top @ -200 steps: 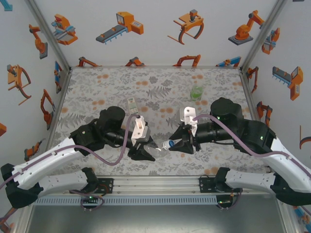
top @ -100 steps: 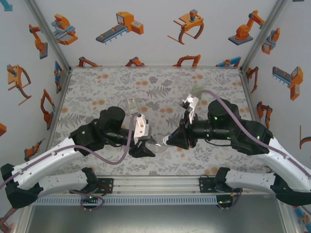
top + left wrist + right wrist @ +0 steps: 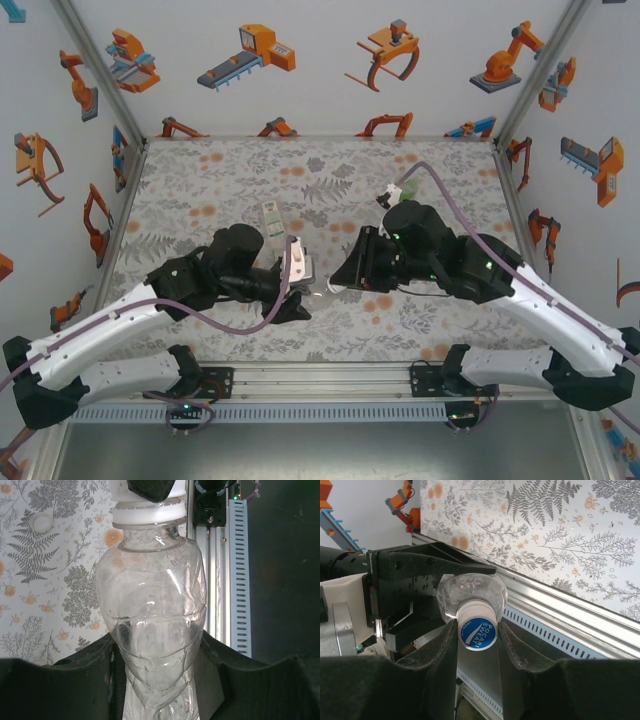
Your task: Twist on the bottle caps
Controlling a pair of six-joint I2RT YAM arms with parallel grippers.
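A plain clear bottle (image 3: 155,595) lies level in the air, and my left gripper (image 3: 156,647) is shut on its lower body. Its neck carries a white bottle cap with a blue top (image 3: 479,630). My right gripper (image 3: 477,632) is shut on that cap, one finger on each side. From above, the two grippers meet nose to nose over the near middle of the table, left gripper (image 3: 300,292), right gripper (image 3: 342,280), with the bottle (image 3: 320,292) between them. A white-and-green labelled bottle (image 3: 270,218) lies behind the left arm. A green labelled bottle (image 3: 405,186) stands behind the right arm.
A loose white cap (image 3: 42,523) lies on the fern-patterned table (image 3: 220,180). The metal rail (image 3: 320,378) runs along the near edge just below the held bottle. Walls with robot pictures close in the left, back and right sides.
The right arm has moved down and rolled its wrist while staying on the cap. The left arm and the bottle have edged slightly down.
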